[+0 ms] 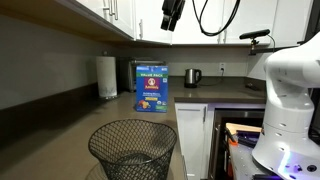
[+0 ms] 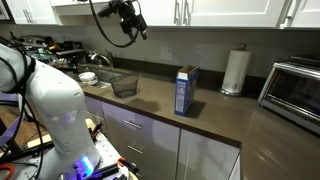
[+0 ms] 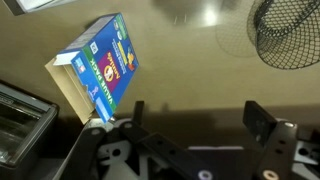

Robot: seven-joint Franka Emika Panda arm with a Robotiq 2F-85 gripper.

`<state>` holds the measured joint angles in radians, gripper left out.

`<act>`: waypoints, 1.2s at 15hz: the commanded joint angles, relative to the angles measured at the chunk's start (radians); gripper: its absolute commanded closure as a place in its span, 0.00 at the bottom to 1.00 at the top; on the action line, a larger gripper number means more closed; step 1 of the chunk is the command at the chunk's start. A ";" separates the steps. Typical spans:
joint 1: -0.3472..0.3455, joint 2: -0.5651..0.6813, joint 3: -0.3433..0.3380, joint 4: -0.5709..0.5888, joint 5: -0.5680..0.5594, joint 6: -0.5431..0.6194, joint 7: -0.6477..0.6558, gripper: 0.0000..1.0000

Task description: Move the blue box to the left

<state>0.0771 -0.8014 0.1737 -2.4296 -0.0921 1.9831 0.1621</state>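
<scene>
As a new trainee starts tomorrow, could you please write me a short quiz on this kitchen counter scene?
1. True or false: the gripper is shut on the tall blue cardboard box.
2. The blue box is: A) standing upright on the dark counter; B) lying flat; C) tipped against the wall.
3. In an exterior view, which white thing stands between the blue box and the silver toaster oven?
Key: 1 false, the gripper is open and holds nothing; 2 A; 3 the white paper towel roll.
</scene>
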 commanded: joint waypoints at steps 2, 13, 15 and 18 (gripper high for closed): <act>-0.028 0.070 -0.074 0.085 -0.016 -0.019 -0.088 0.00; -0.030 0.104 -0.113 0.079 0.006 0.004 -0.097 0.00; -0.032 0.150 -0.122 0.086 0.009 -0.003 -0.106 0.00; -0.037 0.226 -0.142 0.104 0.002 -0.019 -0.129 0.00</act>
<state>0.0540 -0.6599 0.0476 -2.3606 -0.0936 1.9831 0.0802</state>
